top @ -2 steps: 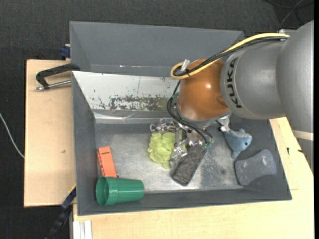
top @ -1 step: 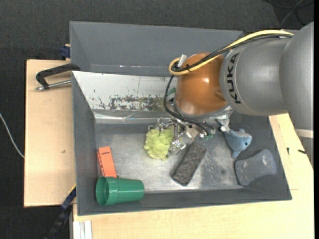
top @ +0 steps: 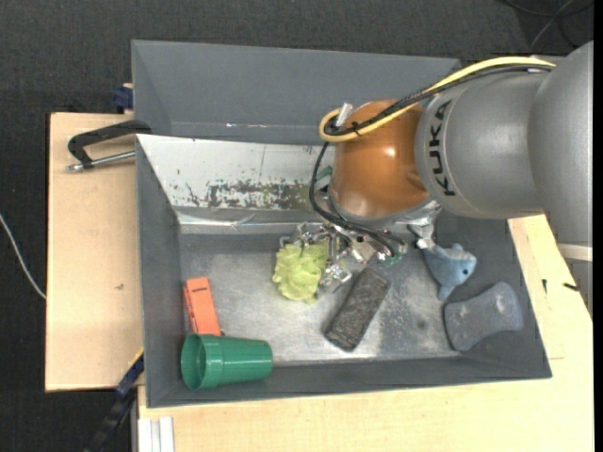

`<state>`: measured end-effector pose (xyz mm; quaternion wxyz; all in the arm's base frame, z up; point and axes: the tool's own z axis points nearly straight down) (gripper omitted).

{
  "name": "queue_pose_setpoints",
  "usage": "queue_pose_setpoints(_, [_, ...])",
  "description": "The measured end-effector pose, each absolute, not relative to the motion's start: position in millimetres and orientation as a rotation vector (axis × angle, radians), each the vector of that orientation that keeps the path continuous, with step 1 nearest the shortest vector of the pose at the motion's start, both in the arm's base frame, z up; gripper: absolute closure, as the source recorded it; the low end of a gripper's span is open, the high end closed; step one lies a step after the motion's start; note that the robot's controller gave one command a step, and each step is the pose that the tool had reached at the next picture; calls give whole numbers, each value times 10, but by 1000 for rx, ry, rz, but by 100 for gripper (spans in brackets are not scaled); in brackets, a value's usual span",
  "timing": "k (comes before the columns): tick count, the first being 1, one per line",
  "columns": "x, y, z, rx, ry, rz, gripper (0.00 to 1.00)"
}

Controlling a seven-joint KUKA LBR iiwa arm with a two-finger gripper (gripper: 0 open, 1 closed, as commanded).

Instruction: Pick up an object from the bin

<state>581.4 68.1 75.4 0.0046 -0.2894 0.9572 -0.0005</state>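
Yellow-green lump (top: 300, 273): crumpled, soft-looking, lying on the floor of the bin (top: 160, 252) at the centre of the frame. Its upper right edge sits just beside the metal parts of my tool; I cannot tell whether they touch.

Tool (top: 350, 250): low over the bin floor at frame centre, tucked under my orange wrist cover (top: 372, 168), between the lump on its left and the dark slab below it. Whether it is open or closed, and whether it has hold of anything, I cannot tell; the cover and the clutter beneath hide it.

Arm (top: 509, 139): grey, entering from the right of the frame across the bin's upper right corner.

Dark grey slab (top: 358, 309): oblong, rough-surfaced, lying flat on a diagonal at lower centre, its upper end just beside my tool.

Blue fish-shaped toy (top: 450, 266): right of centre, near my tool, against the right side of the floor.

Grey cup-like piece (top: 482, 314): lower right corner of the bin, just below the blue toy.

Green cup (top: 224, 361): on its side in the lower left corner, wide end toward the left.

Orange block (top: 199, 306): small, oblong, just above the green cup, well apart from my tool.
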Motion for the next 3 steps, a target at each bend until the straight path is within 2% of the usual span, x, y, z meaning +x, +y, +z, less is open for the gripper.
queue_pose_setpoints(1, [5801, 682, 797, -907, 3002, 0, 100])
queue_pose_setpoints(3, [5795, 690, 1060, -909, 3006, 3, 100])
